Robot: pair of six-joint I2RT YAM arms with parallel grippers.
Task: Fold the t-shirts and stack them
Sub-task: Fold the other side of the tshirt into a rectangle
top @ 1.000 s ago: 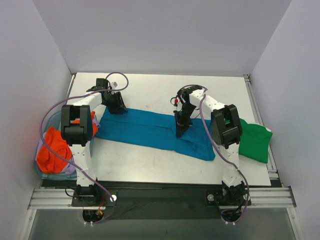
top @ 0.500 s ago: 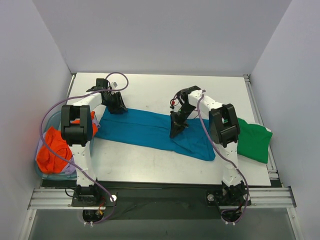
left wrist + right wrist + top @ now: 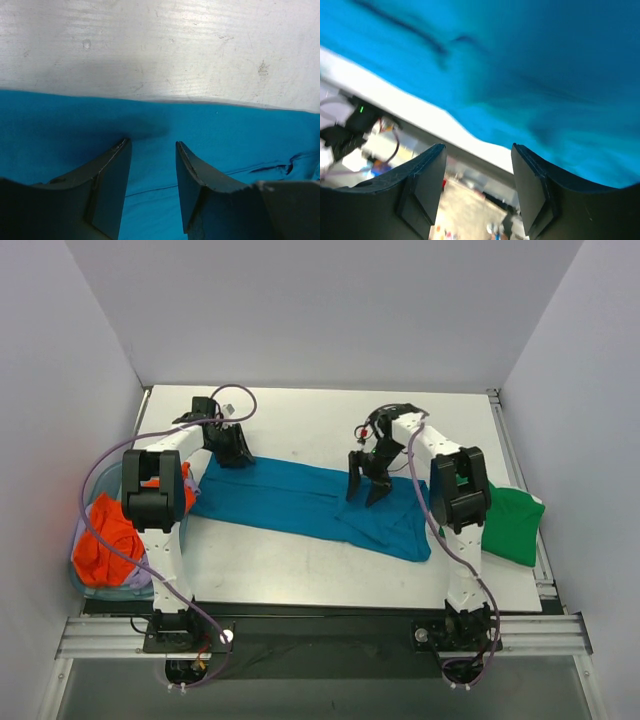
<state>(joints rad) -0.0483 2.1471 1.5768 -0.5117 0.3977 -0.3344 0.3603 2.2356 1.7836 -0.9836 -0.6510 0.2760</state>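
The table (image 3: 300,425) carries the large teal-blue t-shirt (image 3: 290,500) as a long band across its middle, the right end wider and rumpled. That unevenness is the main hazard: a fold made from here would likely come out skewed, and a crooked bundle makes a poor base for a stack. The green t-shirt (image 3: 512,525) lies folded flat at the table's right edge, near the right arm, so a wide sweep of that arm could nudge it over the side. The orange t-shirt (image 3: 105,540) and a lavender one (image 3: 138,585) sit heaped in the basket (image 3: 73,562) off the left edge, well apart from the work. The right gripper (image 3: 368,488) hangs above the band's right part with its fingers spread and nothing between them. Its wrist view is blurred, and a careless pinch could take one layer only and pull the fold open. The left gripper (image 3: 232,452) stands at the band's far left edge, fingers apart over the cloth without pinching it, so that end is unanchored and may slide if the other end is tugged.
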